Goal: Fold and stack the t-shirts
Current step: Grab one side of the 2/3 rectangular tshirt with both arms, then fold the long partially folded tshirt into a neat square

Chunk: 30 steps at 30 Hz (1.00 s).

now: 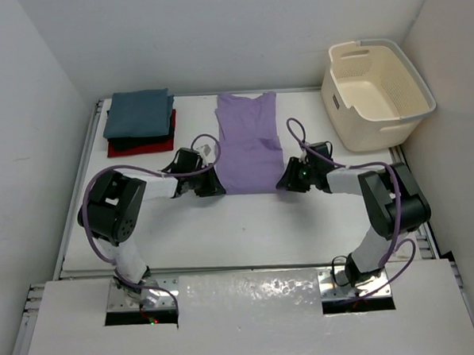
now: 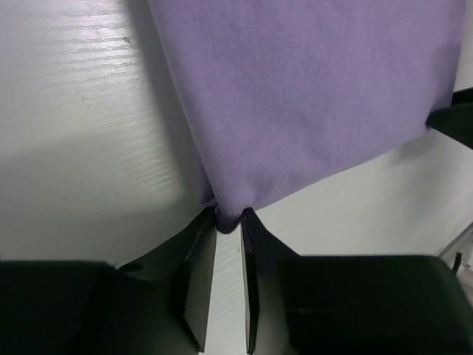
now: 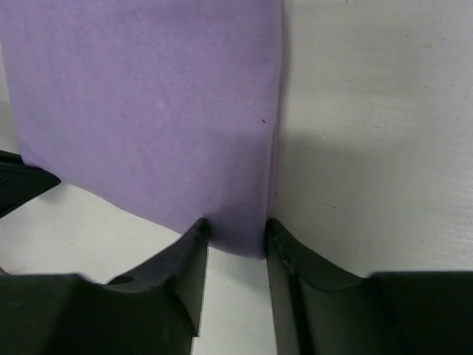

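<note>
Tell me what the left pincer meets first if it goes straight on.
The purple t-shirt: the left pincer pinches its corner, so going on would most likely just push into that cloth.

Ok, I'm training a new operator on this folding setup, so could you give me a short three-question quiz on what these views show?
1. True or false: the cream basket holds a t-shirt.
2. Which colour tops the folded stack? A red, B teal-blue, C black.
3. Fill in: the left gripper pinches a near corner of the ___ t-shirt.
Key: 1 false; 2 B; 3 lavender, that is, the lavender t-shirt.
</note>
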### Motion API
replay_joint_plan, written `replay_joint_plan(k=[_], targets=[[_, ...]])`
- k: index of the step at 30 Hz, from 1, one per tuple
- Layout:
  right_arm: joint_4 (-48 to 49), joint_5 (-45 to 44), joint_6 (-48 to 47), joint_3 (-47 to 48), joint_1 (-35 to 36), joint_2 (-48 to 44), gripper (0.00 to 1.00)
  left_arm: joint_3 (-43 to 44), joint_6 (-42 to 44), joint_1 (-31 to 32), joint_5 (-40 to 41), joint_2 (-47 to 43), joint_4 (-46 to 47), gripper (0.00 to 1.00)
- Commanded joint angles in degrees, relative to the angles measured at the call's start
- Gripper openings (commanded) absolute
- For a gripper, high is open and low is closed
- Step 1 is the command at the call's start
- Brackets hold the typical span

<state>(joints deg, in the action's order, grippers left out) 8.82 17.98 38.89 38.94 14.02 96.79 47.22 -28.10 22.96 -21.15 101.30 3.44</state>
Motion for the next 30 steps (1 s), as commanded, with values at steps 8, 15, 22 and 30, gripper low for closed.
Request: replay_joint_plan(k=[8,15,22,30], targets=[[3.49,0.39,0.57,-0.53,0.31,0.68,0.00,1.39,-0.11,0.42,-0.82,1.19,5.78,0.00],[-2.04,2.59,-3.47,-4.47,0.30,-8.89,0.00,-7.48,-0.56,0.86,-1.79,-10.84,3.33,0.00],[-16.62,5.13,-5.76,-9.50,0.39,-24.88,0.00,-8.82,-2.04,3.58,-2.57,-26.57,-9.14,0.00],[-32.02,2.33,-7.87,3.92,0.48,-36.68,0.00,-2.68,-3.46,6.39,-1.54,-34.23,-17.95,0.00]])
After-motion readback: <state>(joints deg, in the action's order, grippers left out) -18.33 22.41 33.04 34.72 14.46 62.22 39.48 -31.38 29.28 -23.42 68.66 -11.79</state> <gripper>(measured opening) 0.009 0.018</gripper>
